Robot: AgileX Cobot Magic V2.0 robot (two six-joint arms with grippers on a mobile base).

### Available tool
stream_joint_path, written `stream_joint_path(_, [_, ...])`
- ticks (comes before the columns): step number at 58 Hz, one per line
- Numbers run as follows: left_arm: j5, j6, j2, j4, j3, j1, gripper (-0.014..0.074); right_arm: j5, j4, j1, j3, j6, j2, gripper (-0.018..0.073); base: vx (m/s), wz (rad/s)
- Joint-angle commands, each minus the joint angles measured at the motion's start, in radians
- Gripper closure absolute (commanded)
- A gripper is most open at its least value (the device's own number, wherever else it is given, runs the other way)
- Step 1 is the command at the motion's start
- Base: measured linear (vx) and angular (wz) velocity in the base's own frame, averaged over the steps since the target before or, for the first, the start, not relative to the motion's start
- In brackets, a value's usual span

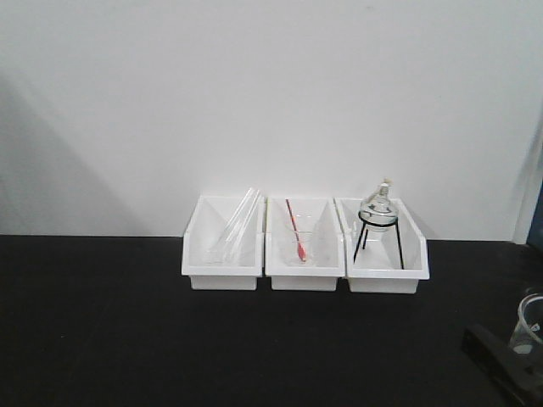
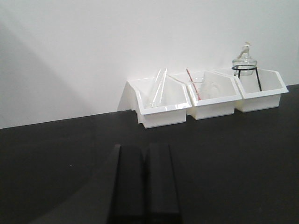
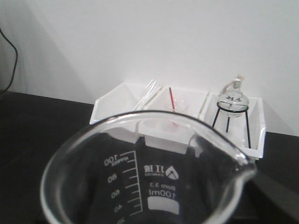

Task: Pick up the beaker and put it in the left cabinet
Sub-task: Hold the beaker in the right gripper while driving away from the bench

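Observation:
The beaker, clear glass with white 100 ml markings and a pouring lip, fills the lower half of the right wrist view, right up against the camera. In the front view the beaker shows at the right edge, above the black table. My right gripper is shut on it, and one dark finger lies along its lower side. In the right wrist view the glass hides the fingers. My left gripper is shut and holds nothing, well above the black table. The left cabinet is out of view.
Three white bins stand in a row against the white wall. The left bin holds glass tubes. A clear beaker with a red rod is in the middle bin. The right bin has a round flask on a black tripod.

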Motion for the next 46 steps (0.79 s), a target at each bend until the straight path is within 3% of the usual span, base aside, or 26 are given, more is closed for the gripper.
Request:
stream_joint_path(1, [-0.084,-0.002,-0.018,-0.008,0.016,-0.006,0.0596,0.005,-0.013,-0.004,-0.032,0.0,-0.004,0.0564,-0.06,0.3])
stream_joint_path(46, [-0.084,-0.002,-0.018,-0.008,0.016,-0.006,0.0596,0.005,-0.013,-0.004,-0.032,0.0,-0.004,0.0564,-0.09,0.46])
